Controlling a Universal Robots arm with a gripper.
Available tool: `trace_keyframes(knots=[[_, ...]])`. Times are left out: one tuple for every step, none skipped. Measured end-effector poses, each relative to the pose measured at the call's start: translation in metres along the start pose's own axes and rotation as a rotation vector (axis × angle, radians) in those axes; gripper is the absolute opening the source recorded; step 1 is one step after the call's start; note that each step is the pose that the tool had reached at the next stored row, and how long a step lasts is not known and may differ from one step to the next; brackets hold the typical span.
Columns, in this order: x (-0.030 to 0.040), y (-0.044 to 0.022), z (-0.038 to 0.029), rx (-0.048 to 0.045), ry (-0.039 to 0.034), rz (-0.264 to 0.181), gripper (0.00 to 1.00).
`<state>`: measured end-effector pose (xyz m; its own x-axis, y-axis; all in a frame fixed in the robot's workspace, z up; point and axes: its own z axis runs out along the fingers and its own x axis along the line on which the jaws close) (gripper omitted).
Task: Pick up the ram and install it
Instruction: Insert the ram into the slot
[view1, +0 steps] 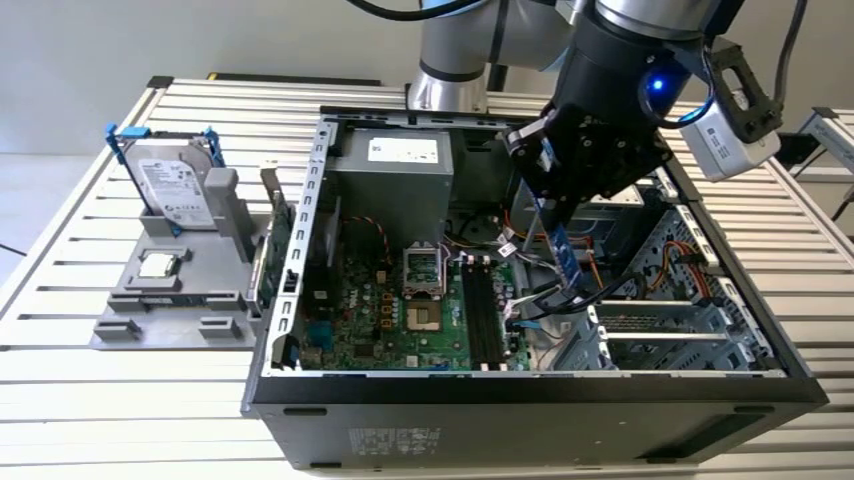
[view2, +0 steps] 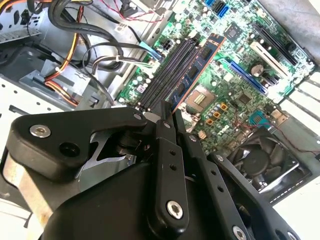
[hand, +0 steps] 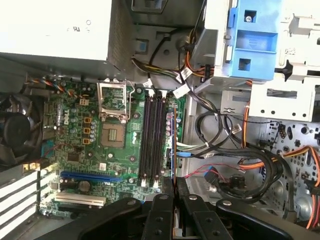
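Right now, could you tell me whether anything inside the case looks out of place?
Nothing looks spilled or broken. The ram hangs in the gripper near the memory slots, not yet seated, and looks slanted in the exterior view. The processor socket stands open, its frame flipped up.

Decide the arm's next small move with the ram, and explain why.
Probably a small sideways shift toward the exterior view's left: the fingers hold the ram above the board, roughly parallel to the memory slots but beside them, not yet over one.
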<state>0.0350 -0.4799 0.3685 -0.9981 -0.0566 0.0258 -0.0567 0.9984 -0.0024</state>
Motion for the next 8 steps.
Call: trace_keyframes(knots=[[0.0000, 0.0000, 0.0000, 0.0000, 0.0000, 0.003, 0.00], [0.0000, 0.0000, 0.0001, 0.0000, 0.0000, 0.004, 0.00], [0.0000, 0.0000, 0.0002, -0.0001, 0.0000, 0.004, 0.00], [0.0000, 0.0000, 0.0003, -0.0001, 0.0000, 0.004, 0.00], [0.0000, 0.0000, 0.0006, -0.0002, -0.0001, 0.004, 0.00], [-0.0001, 0.0000, 0.0010, -0.0003, -0.0002, 0.004, 0.00], [-0.0001, 0.0000, 0.0014, -0.0002, -0.0003, 0.004, 0.00], [-0.0001, 0.0000, 0.0018, -0.0002, -0.0003, 0.004, 0.00]])
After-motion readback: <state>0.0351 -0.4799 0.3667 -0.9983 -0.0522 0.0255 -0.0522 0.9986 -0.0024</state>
